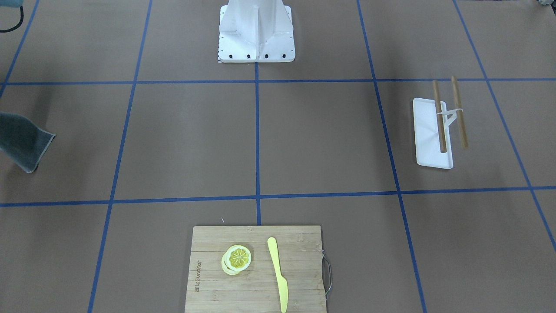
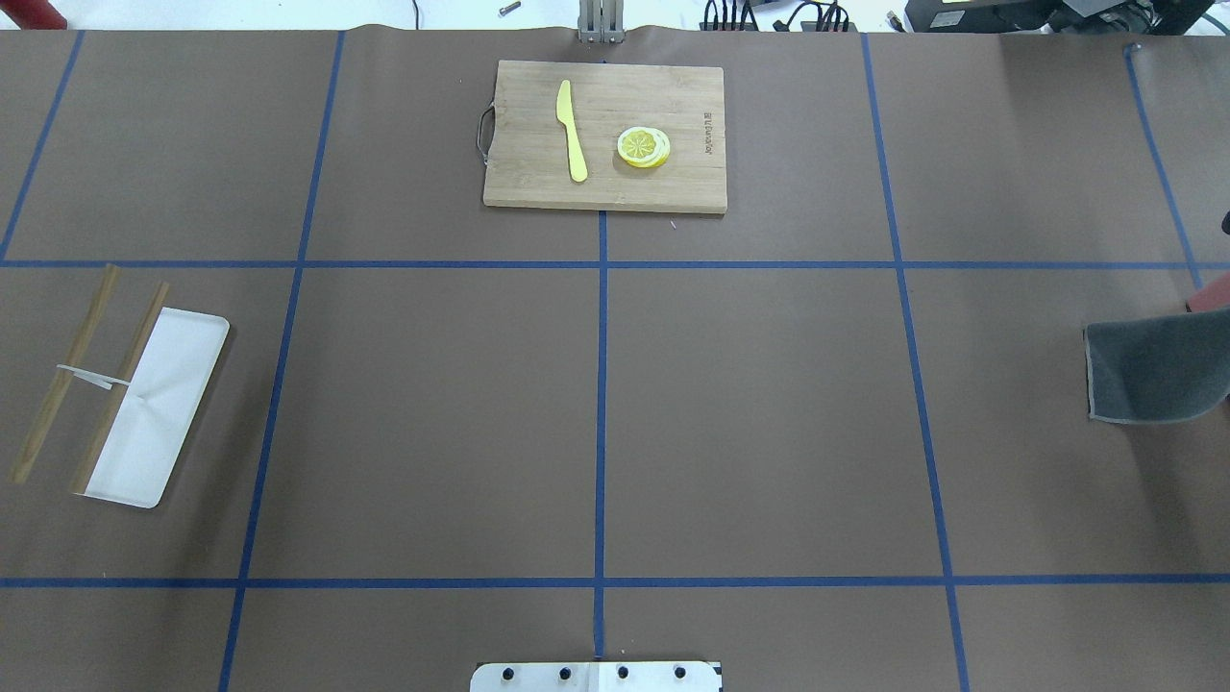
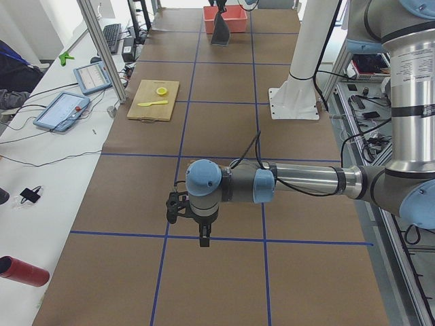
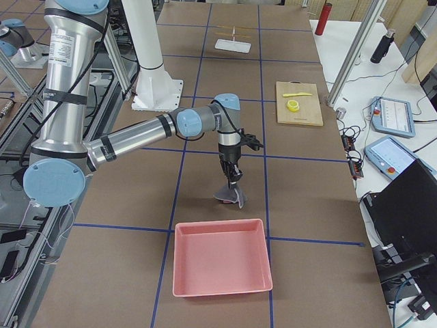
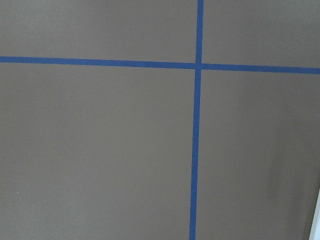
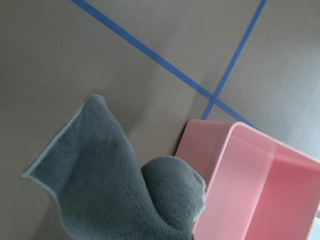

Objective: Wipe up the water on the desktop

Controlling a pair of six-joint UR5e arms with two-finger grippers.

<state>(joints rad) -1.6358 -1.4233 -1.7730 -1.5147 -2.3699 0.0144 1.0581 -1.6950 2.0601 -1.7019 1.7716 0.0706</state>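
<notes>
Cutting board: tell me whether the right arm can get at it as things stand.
Probably yes. Only bare desktop lies between the right tool and the cutting board, and the pink bin sits on the other side. But the grey cloth hangs below that tool.

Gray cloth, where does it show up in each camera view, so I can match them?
Exterior front-facing: gray cloth at left edge, mid-height.
Overhead exterior: cloth at right edge, mid-height.
Exterior left: cloth far at top, by the pink bin.
Exterior right: cloth at centre, below the right gripper, just beyond the bin.
Left wrist-mounted: not in it.
Right wrist-mounted: cloth lower centre, left of the bin.
Shared landmark: the pink bin.
</notes>
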